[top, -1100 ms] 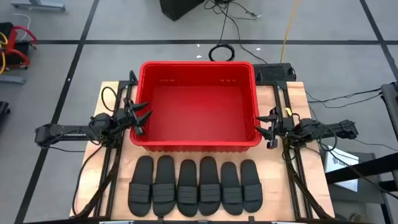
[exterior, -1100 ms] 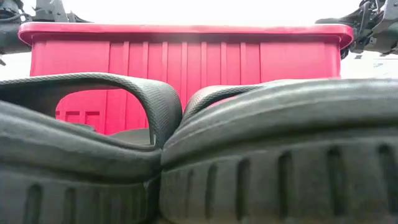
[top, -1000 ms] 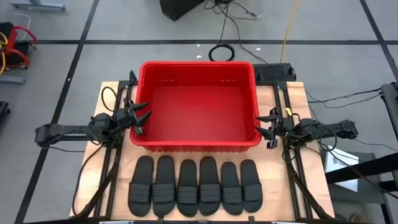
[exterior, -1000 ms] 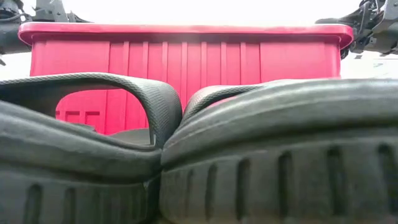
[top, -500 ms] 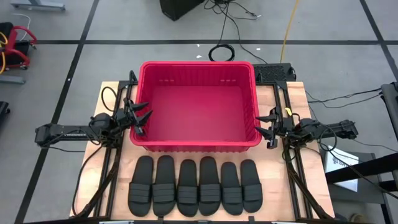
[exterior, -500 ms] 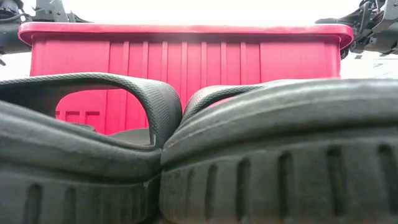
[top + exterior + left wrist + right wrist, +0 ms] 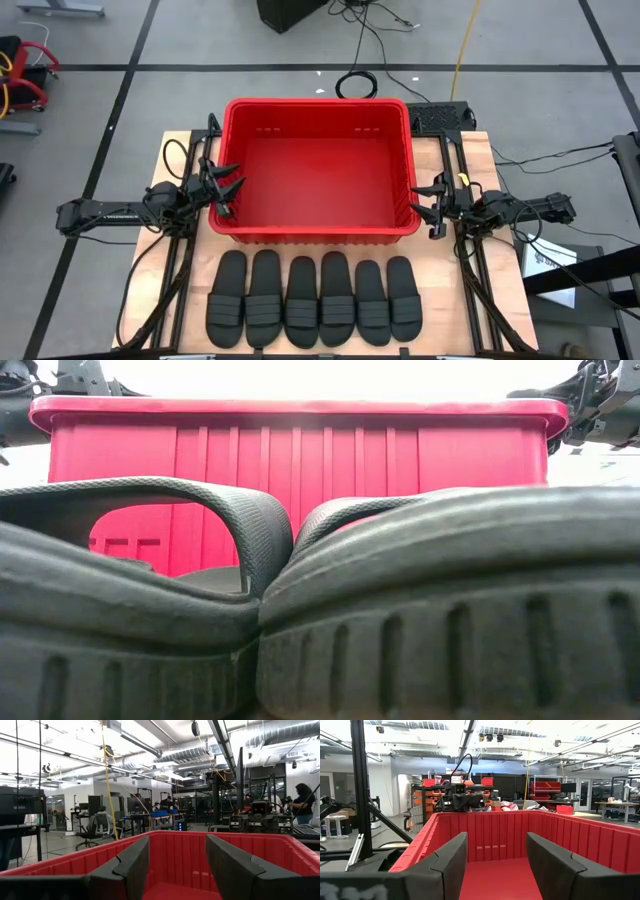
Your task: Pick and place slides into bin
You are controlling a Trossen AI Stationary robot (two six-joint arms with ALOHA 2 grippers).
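High view: six slides [image 7: 315,298], one bin [image 7: 316,232].

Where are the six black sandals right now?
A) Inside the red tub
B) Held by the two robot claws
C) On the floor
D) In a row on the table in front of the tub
D: the slides lie side by side on the table, outside the empty bin.

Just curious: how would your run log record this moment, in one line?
slides: six beside bin, none picked | bin: no slides | left gripper: open | right gripper: open
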